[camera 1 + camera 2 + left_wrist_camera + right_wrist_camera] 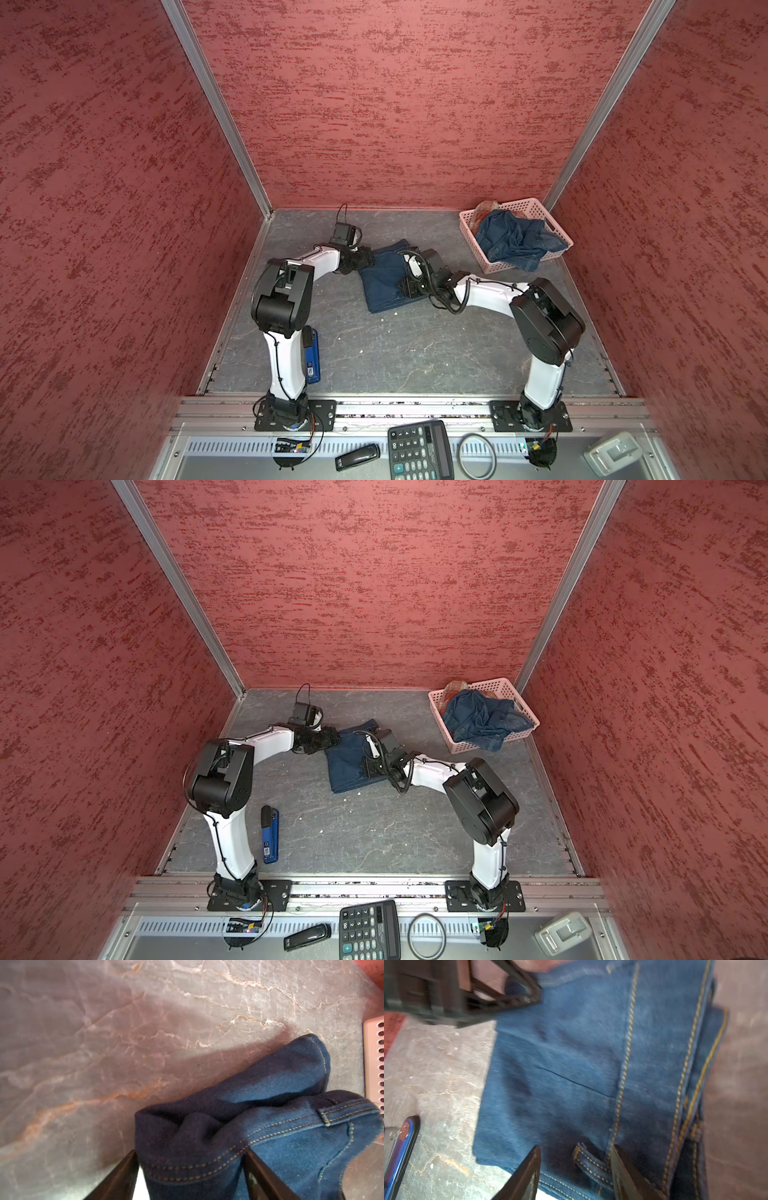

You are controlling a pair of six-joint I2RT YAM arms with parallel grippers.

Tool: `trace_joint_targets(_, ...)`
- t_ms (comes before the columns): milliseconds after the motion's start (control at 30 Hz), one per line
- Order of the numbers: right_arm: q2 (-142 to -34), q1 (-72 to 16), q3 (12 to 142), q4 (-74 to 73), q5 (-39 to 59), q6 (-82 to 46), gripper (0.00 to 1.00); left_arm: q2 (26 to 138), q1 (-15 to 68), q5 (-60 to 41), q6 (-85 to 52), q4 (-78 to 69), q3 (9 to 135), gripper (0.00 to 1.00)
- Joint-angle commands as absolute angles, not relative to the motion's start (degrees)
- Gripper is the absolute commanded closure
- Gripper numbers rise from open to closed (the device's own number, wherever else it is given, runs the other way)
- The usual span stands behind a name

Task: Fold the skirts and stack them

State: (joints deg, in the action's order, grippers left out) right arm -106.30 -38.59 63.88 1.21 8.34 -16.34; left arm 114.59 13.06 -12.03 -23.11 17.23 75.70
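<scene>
A folded dark blue denim skirt (pixel 384 282) (pixel 349 766) lies mid-table. My left gripper (pixel 372 257) (pixel 335 737) is at its far left corner; in the left wrist view the jaws (pixel 190 1151) are open around a bunched, stitched edge of this skirt (pixel 270 1126). My right gripper (pixel 406 288) (pixel 369 766) rests on the skirt's right side, its jaws (pixel 576 1148) open with a belt loop of the skirt (pixel 571 1064) between them. A second denim skirt (pixel 515 241) (pixel 478 721) fills the basket, over a plaid skirt (pixel 484 208) (pixel 455 688).
The pink perforated basket (pixel 523 205) (pixel 494 683) (pixel 374 1053) stands at the back right corner. A blue and black device (pixel 312 357) (pixel 270 837) (pixel 398 1157) lies by the left arm's base. Red walls close three sides. A calculator (pixel 419 451) lies below the front rail.
</scene>
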Motion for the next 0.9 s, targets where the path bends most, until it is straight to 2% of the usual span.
trace_joint_targets(0,-104.2,-40.5,63.2,-4.4,7.0,-10.3,0.45,116.2,12.3,-11.9,-22.0,18.2,77.3,0.39)
trace_joint_targets(67,-104.3,-40.9,63.1,-5.3,7.4,-9.4,0.45,116.6,12.1,-12.4,-21.8,18.1,77.7,0.46)
trace_joint_targets(267,-106.1,-42.2,64.3,-7.1,7.4,-6.9,0.44,117.2,11.8,-13.5,-21.6,18.3,78.6,0.6)
trace_joint_targets(700,-113.8,-44.0,68.9,-7.7,8.9,-3.8,0.45,116.6,11.9,-14.2,-21.6,19.1,79.8,0.61)
trace_joint_targets(767,-114.8,-44.1,69.4,-7.7,8.7,-3.5,0.51,116.5,11.9,-14.3,-21.6,19.4,80.1,0.61)
trace_joint_targets(867,-114.9,-44.3,68.8,-9.1,9.2,-3.4,0.73,116.8,11.9,-14.3,-21.6,19.7,80.6,0.61)
